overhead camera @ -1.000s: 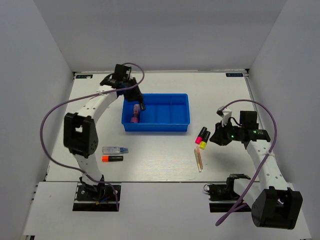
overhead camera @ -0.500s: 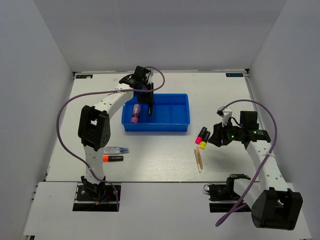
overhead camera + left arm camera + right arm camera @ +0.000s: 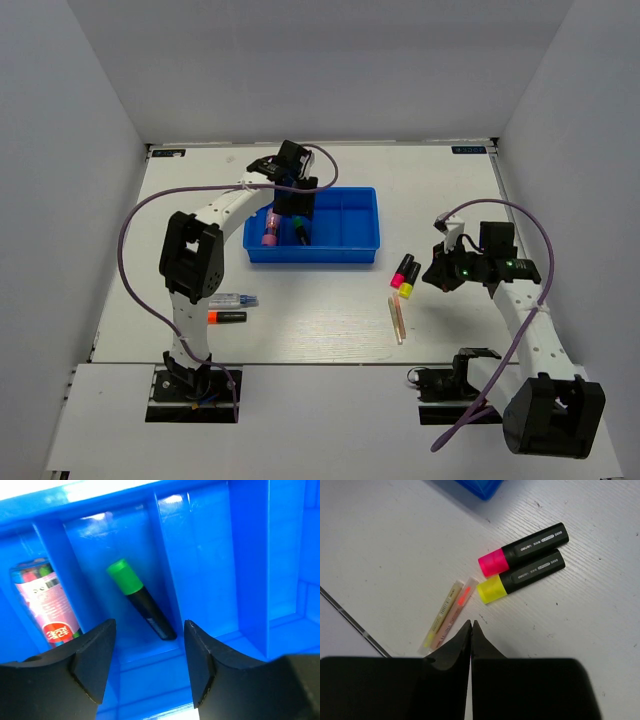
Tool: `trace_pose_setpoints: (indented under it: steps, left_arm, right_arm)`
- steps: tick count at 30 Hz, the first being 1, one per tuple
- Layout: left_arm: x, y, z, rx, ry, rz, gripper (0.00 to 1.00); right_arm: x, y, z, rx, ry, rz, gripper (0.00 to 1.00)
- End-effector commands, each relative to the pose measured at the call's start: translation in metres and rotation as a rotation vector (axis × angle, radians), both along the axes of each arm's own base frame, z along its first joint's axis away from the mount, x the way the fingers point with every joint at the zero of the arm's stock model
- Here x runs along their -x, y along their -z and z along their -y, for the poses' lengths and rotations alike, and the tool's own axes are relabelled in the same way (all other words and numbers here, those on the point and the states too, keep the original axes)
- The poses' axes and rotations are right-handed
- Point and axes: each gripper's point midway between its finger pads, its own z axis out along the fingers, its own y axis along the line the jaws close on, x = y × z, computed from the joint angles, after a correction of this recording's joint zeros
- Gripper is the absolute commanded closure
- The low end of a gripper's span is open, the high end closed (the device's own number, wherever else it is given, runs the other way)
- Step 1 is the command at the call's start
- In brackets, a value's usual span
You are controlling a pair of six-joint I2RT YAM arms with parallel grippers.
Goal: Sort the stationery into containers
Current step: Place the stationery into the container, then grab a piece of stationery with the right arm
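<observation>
Lying in the blue tray's (image 3: 250, 555) second compartment, a green-capped marker (image 3: 141, 600) sits just beyond the wide-spread left gripper (image 3: 149, 645); the closed right gripper (image 3: 471, 630) hovers near a pink-capped marker (image 3: 522, 555) and a yellow-capped marker (image 3: 520, 576), both printed S600.

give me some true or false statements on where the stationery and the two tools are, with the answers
The pink tube and green-capped marker lie in the blue tray. True.
They share a compartment. False: they lie in neighbouring compartments.
The left tool is open over the green-capped marker. True.
The right tool is shut. True.
It holds a marker. False: the pink-capped marker and yellow-capped marker lie free on the table.
</observation>
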Motion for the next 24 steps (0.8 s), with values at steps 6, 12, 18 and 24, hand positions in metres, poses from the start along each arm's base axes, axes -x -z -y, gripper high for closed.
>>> trace_pose_setpoints:
  steps: [6,12,18,24]
  left_arm:
    - [0.003,-0.092,-0.014,0.045,-0.089,0.211,1.00]
    - [0.094,-0.079,-0.088,0.002,-0.337,0.188,0.36]
    - [0.176,-0.063,-0.139,0.006,-0.479,0.149,0.17]
    - [0.220,-0.048,-0.164,0.038,-0.502,0.166,0.16]
  right_arm:
    - [-0.024,-0.007,0.004,-0.011,0.110,-0.024,0.88]
    - [-0.051,0.015,0.019,0.057,0.264,-0.190,0.66]
    - [-0.062,0.043,0.007,0.105,0.298,-0.303,0.56]
    - [-0.068,0.071,-0.003,0.193,0.321,-0.366,0.54]
